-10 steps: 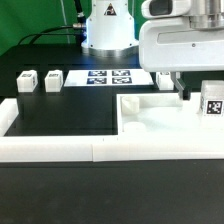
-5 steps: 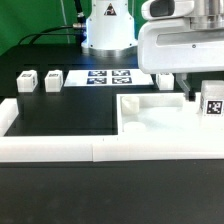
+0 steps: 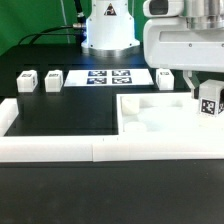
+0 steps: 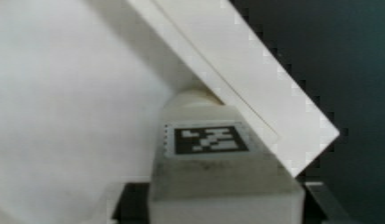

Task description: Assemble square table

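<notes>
The white square tabletop (image 3: pixel 150 115) lies flat inside the corner of the border wall, on the exterior view's right. My gripper (image 3: pixel 206 93) is over its right edge, shut on a white leg post (image 3: pixel 208 103) with a black-white tag, which is slightly turned. In the wrist view the leg post (image 4: pixel 210 140) sits between my dark fingers (image 4: pixel 136 205), with the tabletop (image 4: pixel 82 100) and its edge behind it. Two more leg posts (image 3: pixel 26 80) (image 3: pixel 52 78) stand at the far left, and another (image 3: pixel 164 78) stands behind the tabletop.
The marker board (image 3: pixel 108 76) lies at the back by the robot base. The long low white border wall (image 3: pixel 60 148) runs along the front and up the left side. Black table surface lies between the wall and the tabletop.
The visible finger has closed against the leg post. The leg post now stands slightly turned.
</notes>
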Robot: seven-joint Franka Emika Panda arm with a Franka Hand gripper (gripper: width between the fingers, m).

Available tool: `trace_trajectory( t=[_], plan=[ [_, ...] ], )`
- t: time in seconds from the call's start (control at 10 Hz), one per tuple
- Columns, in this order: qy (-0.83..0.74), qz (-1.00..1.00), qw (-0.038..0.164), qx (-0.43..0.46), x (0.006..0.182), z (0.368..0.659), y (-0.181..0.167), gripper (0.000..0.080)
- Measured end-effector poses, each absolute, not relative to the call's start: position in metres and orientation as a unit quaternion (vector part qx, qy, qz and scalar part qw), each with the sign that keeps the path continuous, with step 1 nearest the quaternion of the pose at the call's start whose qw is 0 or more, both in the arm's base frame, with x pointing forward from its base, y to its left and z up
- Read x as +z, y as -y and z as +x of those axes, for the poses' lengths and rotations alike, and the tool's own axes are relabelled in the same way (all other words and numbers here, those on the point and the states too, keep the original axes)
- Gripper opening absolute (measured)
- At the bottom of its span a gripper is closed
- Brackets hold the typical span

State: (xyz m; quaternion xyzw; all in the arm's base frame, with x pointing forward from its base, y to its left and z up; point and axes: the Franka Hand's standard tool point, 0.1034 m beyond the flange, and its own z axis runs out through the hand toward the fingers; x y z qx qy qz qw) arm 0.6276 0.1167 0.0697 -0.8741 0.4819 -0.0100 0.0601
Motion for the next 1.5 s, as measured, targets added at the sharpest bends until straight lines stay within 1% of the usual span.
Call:
trace_trajectory(
  t=[0.1, 0.2, 0.3, 0.5, 0.6, 0.7, 0.8, 0.9, 1.2, 1.3, 1.4, 1.5],
  plan=[
    [-0.568, -0.821, 0.061, -0.007, 0.0686, 0.6274, -0.1192, 0.029],
    [-0.649, -0.757, 0.074, -0.005, 0.0681, 0.628, -0.1185, 0.029],
    [-0.726, -0.679, 0.103, -0.007, 0.068, 0.6259, -0.1165, 0.0291],
    [-0.724, -0.682, 0.103, -0.008, 0.0681, 0.6258, -0.1172, 0.0291],
    [-0.676, -0.73, 0.098, -0.013, 0.0678, 0.6252, -0.117, 0.0291],
    [-0.581, -0.809, 0.087, -0.015, 0.0685, 0.6251, -0.1168, 0.046],
    [-0.505, -0.859, 0.082, -0.01, 0.0682, 0.6257, -0.1166, 0.058],
    [-0.471, -0.878, 0.081, -0.009, 0.0674, 0.6256, -0.117, 0.0635],
    [-0.39, -0.917, 0.079, -0.016, 0.067, 0.6255, -0.116, 0.0645],
    [-0.347, -0.935, 0.074, -0.019, 0.0669, 0.6251, -0.1158, 0.0649],
    [-0.249, -0.966, 0.057, -0.024, 0.0682, 0.6255, -0.1154, 0.0649],
    [-0.145, -0.988, 0.048, -0.03, 0.068, 0.6264, -0.1154, 0.0649]
  ],
)
